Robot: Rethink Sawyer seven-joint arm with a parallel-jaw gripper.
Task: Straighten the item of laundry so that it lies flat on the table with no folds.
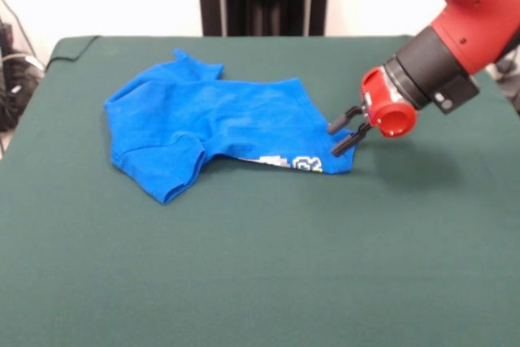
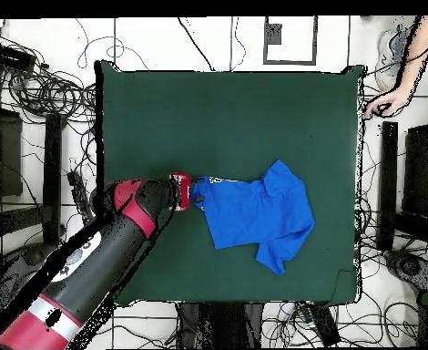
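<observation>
The item of laundry (image 1: pixel 213 131), a bright blue T-shirt, lies a little left of the middle of the table (image 1: pixel 260 274) in the front view, spread along the table's width but not flat: its near edge is turned under or over so that a strip of white and yellow lettering shows along the fold, and 1 sleeve is bunched toward the near left. The gripper (image 1: pixel 344 136) sits at the shirt's right-hand end in that view, tilted down, its 2 jaws standing apart with a clear gap, the tips at or just over the hem corner; whether they touch the cloth I cannot tell. In the overhead view the gripper (image 2: pixel 192 192) meets the shirt's end nearest the arm, and the garment (image 2: pixel 254 213) stretches away from it. So the shirt's long axis runs straight out from the jaws, and the coming move likely turns on closing on that corner and drawing it outward, away from the bulk.
</observation>
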